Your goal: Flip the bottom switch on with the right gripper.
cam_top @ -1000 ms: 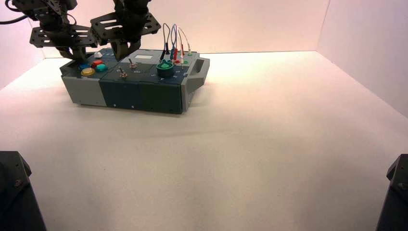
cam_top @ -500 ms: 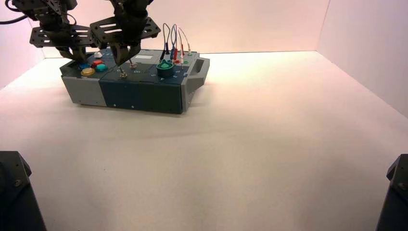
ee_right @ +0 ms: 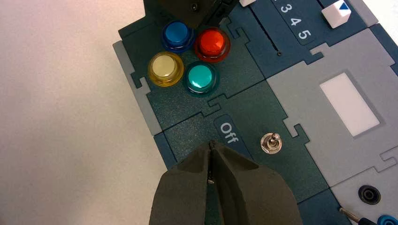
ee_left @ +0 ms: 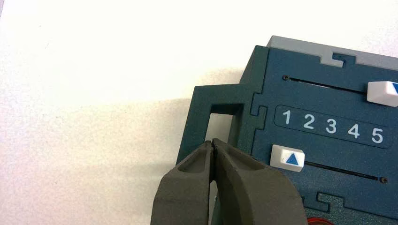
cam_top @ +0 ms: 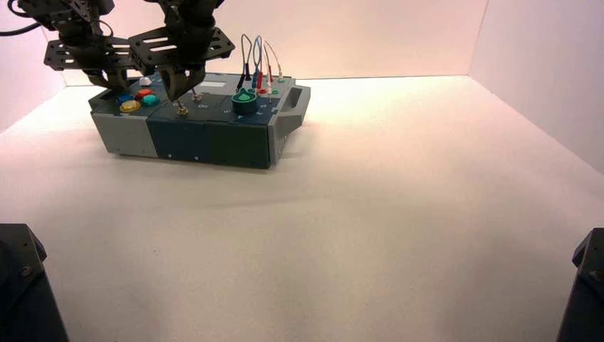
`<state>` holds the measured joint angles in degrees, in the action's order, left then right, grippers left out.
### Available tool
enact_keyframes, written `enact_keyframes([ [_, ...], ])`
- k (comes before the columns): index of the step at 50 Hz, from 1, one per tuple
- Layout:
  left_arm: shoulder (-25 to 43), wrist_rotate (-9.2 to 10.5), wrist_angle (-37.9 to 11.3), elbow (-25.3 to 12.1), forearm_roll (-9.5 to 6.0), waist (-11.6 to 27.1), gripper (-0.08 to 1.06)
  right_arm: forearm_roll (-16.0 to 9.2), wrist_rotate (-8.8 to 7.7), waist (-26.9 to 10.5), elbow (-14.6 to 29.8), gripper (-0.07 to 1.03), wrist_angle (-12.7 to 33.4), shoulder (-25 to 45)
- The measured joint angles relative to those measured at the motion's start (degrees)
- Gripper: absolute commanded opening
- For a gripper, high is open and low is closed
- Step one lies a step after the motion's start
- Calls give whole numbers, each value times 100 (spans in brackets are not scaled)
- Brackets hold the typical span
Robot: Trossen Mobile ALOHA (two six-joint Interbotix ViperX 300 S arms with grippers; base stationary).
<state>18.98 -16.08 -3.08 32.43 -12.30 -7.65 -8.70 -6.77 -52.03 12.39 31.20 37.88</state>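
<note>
Both grippers point down over the box [cam_top: 214,132]: right gripper [cam_top: 179,91] pinched shut by the near switch [cam_top: 182,109]; left gripper [cam_top: 108,80], at 9 o'clock, also closed.

Black slotted-plate right gripper [cam_top: 179,80] (tapering dark grey fingers [ee_right: 187,192])

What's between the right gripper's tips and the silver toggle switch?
In the right wrist view, the white "Off" label separates the black right gripper from the silver toggle switch.
</note>
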Motion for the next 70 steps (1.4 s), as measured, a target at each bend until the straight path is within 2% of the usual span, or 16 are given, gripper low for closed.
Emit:
enact_keyframes([
  [30, 0, 0, 0, 0, 0, 0, -3, 0, 0, 0, 0, -2, 70, -9],
  [61, 0, 0, 0, 9, 0, -9, -3, 62, 0, 35, -422, -2, 123, -264],
  [70, 0, 0, 0, 18, 0, -35, -3, 79, -9, 62, -396, -2, 132, -193],
])
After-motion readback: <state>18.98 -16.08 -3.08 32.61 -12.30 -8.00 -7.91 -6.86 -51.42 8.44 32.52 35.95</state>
